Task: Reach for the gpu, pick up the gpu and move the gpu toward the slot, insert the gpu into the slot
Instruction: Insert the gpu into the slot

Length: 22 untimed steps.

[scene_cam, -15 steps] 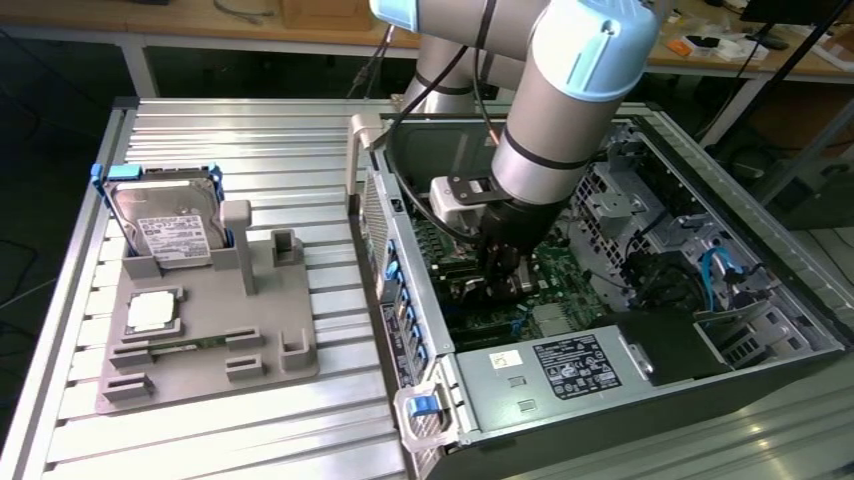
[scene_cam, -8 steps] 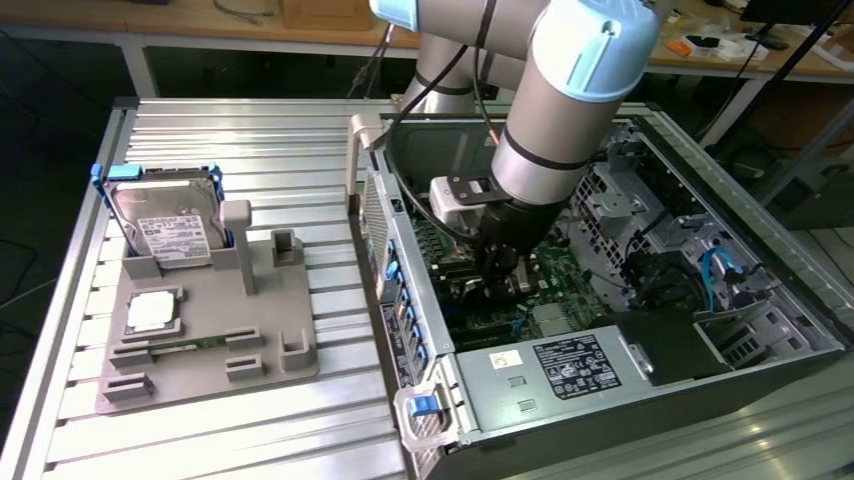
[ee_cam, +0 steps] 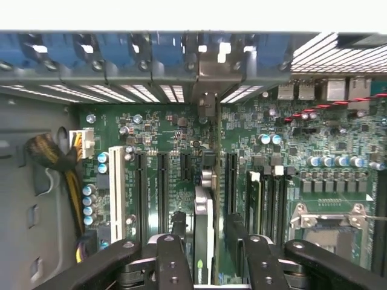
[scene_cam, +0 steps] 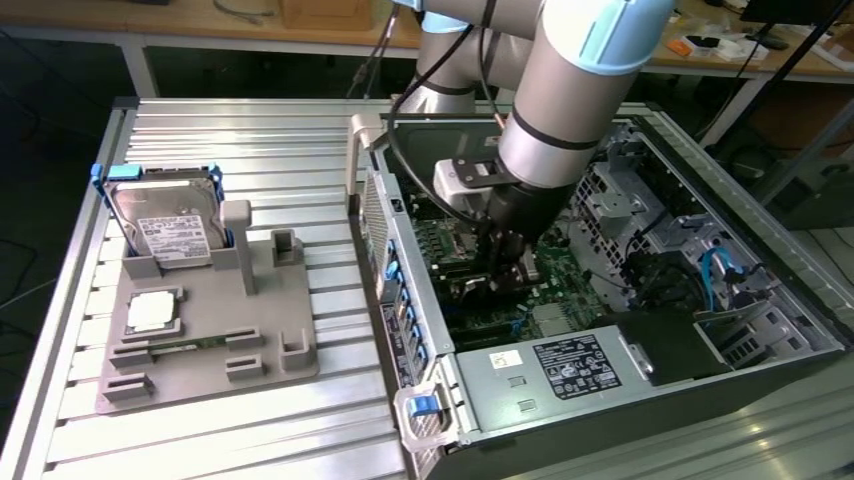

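The insertion step is in hand. In the exterior view the arm reaches down into the open computer case (scene_cam: 747, 300), and the gripper (scene_cam: 497, 272) sits low over the green motherboard (scene_cam: 561, 315), near the case's middle.

In the wrist view the gripper's black fingers stand open on either side of the gpu (ee_cam: 204, 229). The card stands on edge, thin side toward the camera, running away toward the rear wall of the case, where its silvery bracket (ee_cam: 208, 78) meets the row of blue card latches (ee_cam: 127, 54). The card lies along a line between two black expansion connectors (ee_cam: 162, 181), over the place where its slot would be; the slot itself is hidden beneath the card, so I cannot tell whether the edge is already seated.

As I judge it, the next move calls for a straight press down onto the board, keeping the card upright and its bracket lined up with the rear opening, with no sideways push.
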Each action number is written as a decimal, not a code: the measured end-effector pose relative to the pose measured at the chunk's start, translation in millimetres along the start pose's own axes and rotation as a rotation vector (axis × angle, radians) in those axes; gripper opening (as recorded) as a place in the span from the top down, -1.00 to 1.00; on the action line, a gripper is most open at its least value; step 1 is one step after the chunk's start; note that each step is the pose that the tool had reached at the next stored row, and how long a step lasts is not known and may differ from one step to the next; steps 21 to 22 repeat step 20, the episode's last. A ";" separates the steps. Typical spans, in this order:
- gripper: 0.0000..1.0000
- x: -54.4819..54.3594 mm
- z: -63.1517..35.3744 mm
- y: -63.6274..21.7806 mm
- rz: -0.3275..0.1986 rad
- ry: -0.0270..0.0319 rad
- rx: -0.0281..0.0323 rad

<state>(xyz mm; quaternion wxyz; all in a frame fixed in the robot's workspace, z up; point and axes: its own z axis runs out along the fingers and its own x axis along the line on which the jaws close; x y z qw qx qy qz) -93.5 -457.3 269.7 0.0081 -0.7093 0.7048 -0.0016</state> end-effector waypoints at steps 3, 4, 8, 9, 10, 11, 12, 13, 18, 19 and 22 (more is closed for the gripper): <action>0.19 -0.2 -10.7 -0.1 0.000 0.0008 0.0005; 0.19 -0.3 -13.5 -0.1 0.000 0.0011 0.0008; 0.22 -0.3 -18.7 0.0 0.000 0.0010 0.0023; 0.60 -0.4 -22.0 0.0 0.000 0.0011 0.0033; 0.60 -0.4 -22.1 0.1 0.000 0.0009 0.0040; 0.72 -0.4 -22.1 0.2 0.000 0.0009 0.0042; 0.72 -0.4 -22.1 0.2 0.000 0.0009 0.0042; 0.79 -0.4 -22.1 0.3 0.000 0.0010 0.0042; 0.79 -0.4 -22.2 0.3 0.000 0.0011 0.0041; 0.79 -0.4 -22.2 0.3 0.000 0.0011 0.0042; 0.79 -0.4 -22.2 0.3 0.000 0.0011 0.0041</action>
